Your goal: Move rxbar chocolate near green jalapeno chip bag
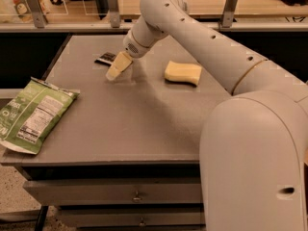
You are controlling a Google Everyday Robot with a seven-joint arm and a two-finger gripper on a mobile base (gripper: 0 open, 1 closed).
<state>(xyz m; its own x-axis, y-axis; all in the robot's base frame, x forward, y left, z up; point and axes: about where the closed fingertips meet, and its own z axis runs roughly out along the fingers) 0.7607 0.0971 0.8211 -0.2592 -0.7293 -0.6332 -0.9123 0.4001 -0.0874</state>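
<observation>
The rxbar chocolate (105, 58) is a small flat black bar lying on the grey table (130, 129) at the far left; its right end is hidden behind my gripper. My gripper (115, 70) hangs just right of and in front of the bar, its pale fingers pointing down-left close to the tabletop. The green jalapeno chip bag (32, 114) lies flat at the table's front left corner, label side up, overhanging the left edge, well apart from the bar.
A pale yellow sponge-like block (182, 72) lies right of the gripper. My white arm (250, 129) fills the right side of the view. A glass-panelled rail (110, 6) runs behind the table. Drawers (137, 195) sit below its front edge.
</observation>
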